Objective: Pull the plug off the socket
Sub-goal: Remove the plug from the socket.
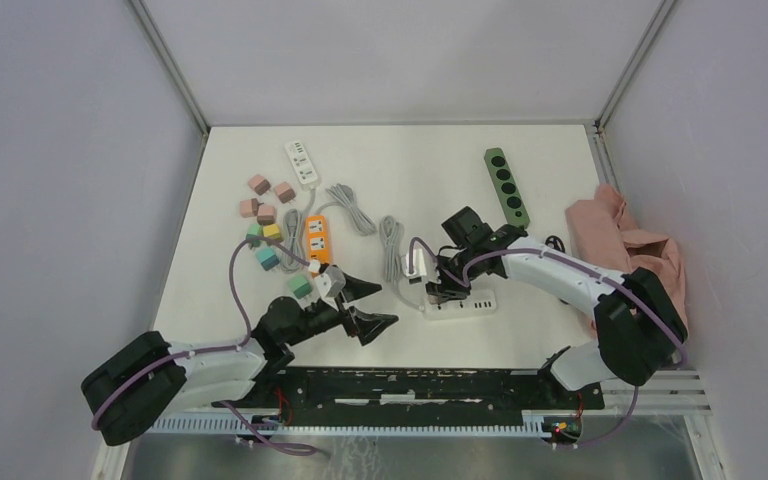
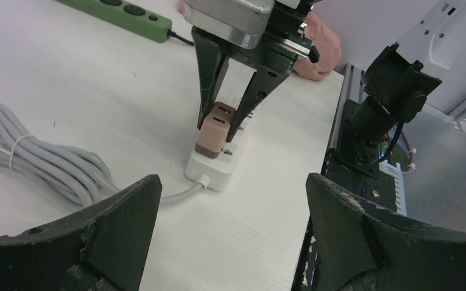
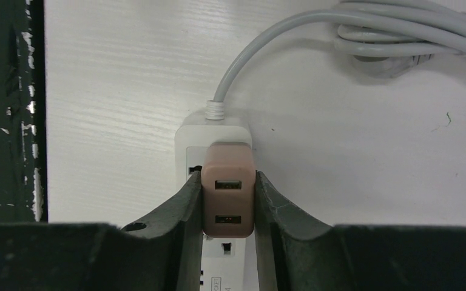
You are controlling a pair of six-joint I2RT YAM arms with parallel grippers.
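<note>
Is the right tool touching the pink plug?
Touching. The right wrist view shows the right tool squeezing the pink plug, fingers flat on both sides.

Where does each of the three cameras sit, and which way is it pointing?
Top external: above and behind the robot, looking down at the table; both arms show, left gripper open, right gripper at the white power strip.
Left wrist: on the left wrist, facing across the table at the right gripper; its own fingers frame the bottom.
Right wrist: looking straight down at the brown plug; its own fingers clamp it.
Shared: both wrist views show that plug gripped in the strip.
</note>
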